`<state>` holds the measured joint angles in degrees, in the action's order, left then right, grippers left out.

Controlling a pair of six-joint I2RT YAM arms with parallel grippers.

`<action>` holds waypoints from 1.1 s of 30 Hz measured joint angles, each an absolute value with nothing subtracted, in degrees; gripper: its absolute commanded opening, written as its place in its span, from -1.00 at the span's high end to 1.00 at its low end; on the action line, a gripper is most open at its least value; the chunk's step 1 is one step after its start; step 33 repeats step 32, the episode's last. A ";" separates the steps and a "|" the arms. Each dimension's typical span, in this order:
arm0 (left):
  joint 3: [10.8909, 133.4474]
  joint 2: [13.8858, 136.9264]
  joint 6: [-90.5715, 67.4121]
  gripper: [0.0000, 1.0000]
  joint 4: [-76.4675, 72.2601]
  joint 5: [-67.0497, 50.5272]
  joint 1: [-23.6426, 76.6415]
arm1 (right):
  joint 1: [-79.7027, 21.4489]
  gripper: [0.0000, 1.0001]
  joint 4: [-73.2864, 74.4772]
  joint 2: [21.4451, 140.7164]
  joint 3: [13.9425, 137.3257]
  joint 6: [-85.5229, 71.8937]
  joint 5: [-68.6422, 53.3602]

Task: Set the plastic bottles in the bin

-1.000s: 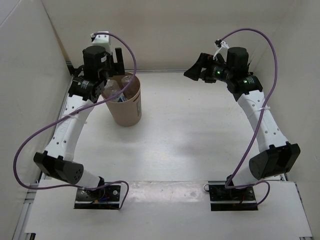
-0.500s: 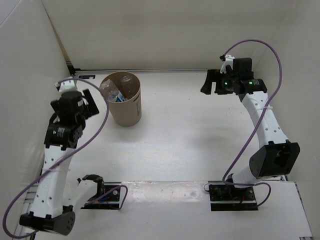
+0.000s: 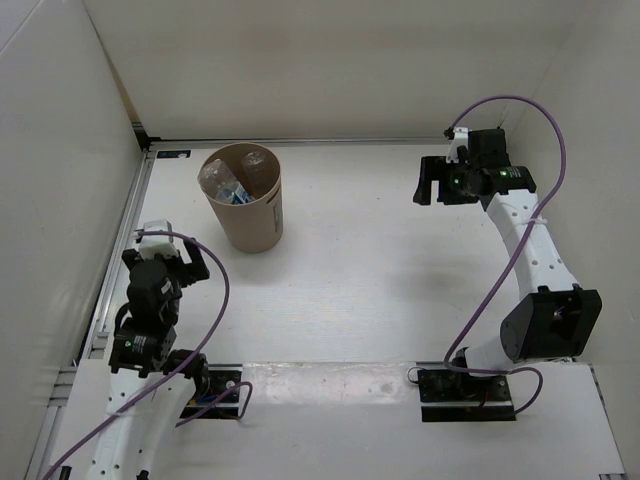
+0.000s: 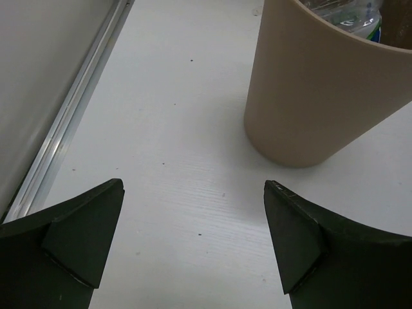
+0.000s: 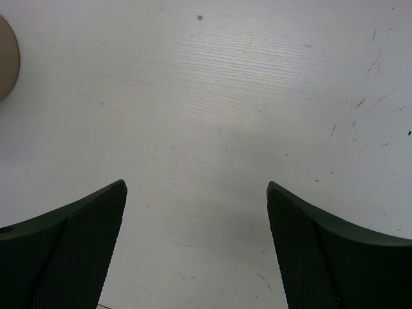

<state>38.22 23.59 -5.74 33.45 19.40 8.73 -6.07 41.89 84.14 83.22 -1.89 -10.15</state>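
Note:
The tan bin point(image 3: 247, 213) stands at the back left of the table. Clear plastic bottles point(image 3: 234, 178) lie inside it, one with a blue label; no orange bottle shows. The bin's wall point(image 4: 322, 90) fills the upper right of the left wrist view, with bottles point(image 4: 344, 16) showing over its rim. My left gripper point(image 3: 168, 258) is open and empty, near the left wall, in front of the bin; its jaws stand wide apart over bare table point(image 4: 193, 238). My right gripper point(image 3: 440, 185) is open and empty at the back right point(image 5: 196, 238).
White walls close in the table on the left, back and right. A metal rail point(image 4: 71, 122) runs along the left wall. The bin's edge point(image 5: 6, 58) shows at the far left of the right wrist view.
My left arm has pulled back from over the bin toward the near left and come lower. My right gripper has moved slightly right and turned downward.

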 measured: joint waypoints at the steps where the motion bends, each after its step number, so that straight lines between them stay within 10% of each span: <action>1: 37.36 23.53 -5.72 -1.00 32.47 19.03 8.73 | -6.07 -0.81 41.89 83.99 83.05 -1.80 -10.15; 33: 8.47 16.88 1.17 -1.00 -3.46 12.71 8.73 | -5.15 -0.81 44.05 83.85 82.70 2.15 -10.13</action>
